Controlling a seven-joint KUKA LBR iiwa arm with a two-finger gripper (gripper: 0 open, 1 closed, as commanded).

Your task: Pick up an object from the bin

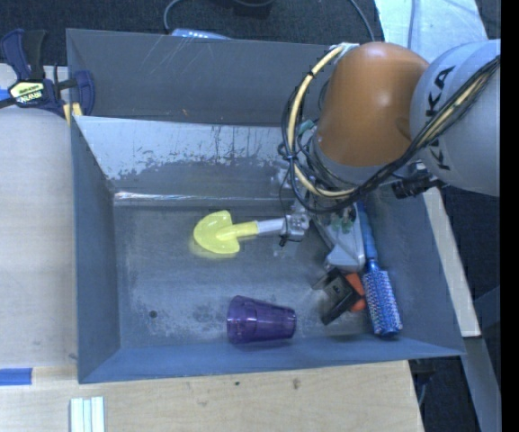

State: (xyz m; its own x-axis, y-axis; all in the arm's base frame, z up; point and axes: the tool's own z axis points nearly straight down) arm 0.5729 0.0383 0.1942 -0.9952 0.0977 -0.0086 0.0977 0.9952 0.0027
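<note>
A yellow toy shovel (216,234) lies in the middle of the bin, scoop to the left and handle pointing right. My gripper (295,227) is down at the right end of that handle, under the orange wrist cover; whether it has hold of the handle is hidden. A purple plastic cup (261,320) lies on its side near the front wall, below and left of the gripper. A small black and orange thing (342,295) lies just below and right of the gripper.
A blue hairbrush (380,300) lies along the right wall, bristle head toward the front. The arm and its cables cover the bin's back right corner. The bin's left quarter holds bare floor.
</note>
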